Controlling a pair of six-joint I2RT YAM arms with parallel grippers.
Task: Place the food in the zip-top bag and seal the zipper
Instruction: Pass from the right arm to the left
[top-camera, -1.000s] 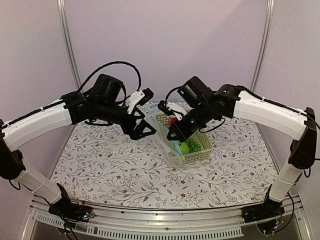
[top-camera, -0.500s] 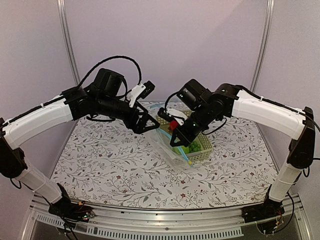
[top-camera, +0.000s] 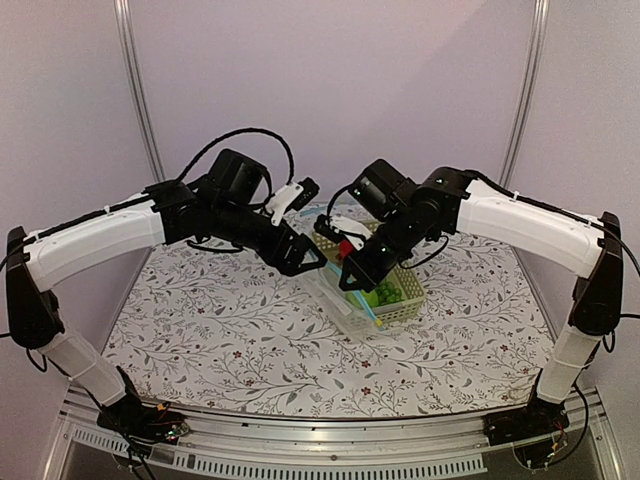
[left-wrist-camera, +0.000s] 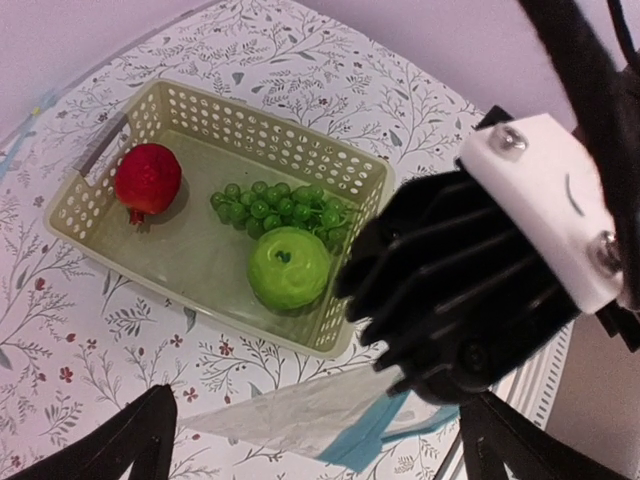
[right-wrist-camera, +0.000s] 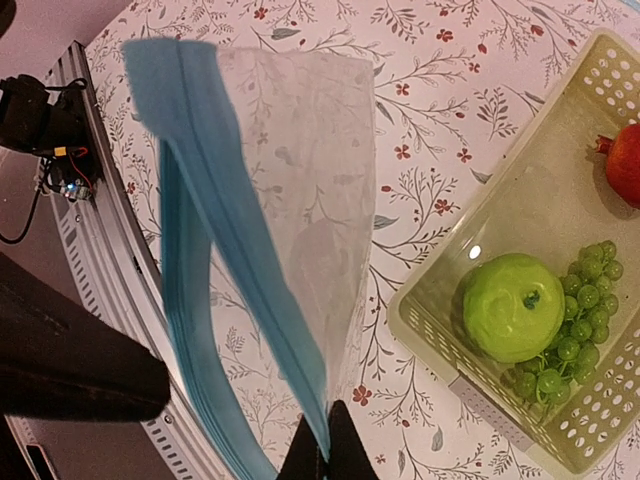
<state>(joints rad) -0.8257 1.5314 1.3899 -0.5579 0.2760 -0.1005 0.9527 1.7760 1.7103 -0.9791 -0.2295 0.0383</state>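
Observation:
The red pomegranate (left-wrist-camera: 148, 178) and the green apple (left-wrist-camera: 289, 267) lie in a pale green basket (left-wrist-camera: 200, 105). They also show in the right wrist view, green (right-wrist-camera: 512, 305) and red (right-wrist-camera: 625, 165). My right gripper (right-wrist-camera: 325, 455) is shut on the mouth corner of the clear zip-top bag (right-wrist-camera: 310, 170), which hangs above the table beside the basket. Its blue zipper (right-wrist-camera: 215, 220) gapes open. My left gripper (left-wrist-camera: 315, 425) is open, its fingers (left-wrist-camera: 140, 440) spread on either side of the hanging bag (left-wrist-camera: 290, 410), not touching it. From above, both grippers, left (top-camera: 305, 255) and right (top-camera: 350, 278), meet over the bag (top-camera: 345, 305).
A bunch of green grapes (left-wrist-camera: 280, 205) lies in the basket (top-camera: 408, 298) next to the green apple. The floral tablecloth (top-camera: 220, 330) covers the table. The table's front rail (right-wrist-camera: 75, 170) runs along its near edge.
My left arm has moved only a little and its open gripper has stayed beside the bag. My right gripper has stayed shut on the bag, shifting only slightly.

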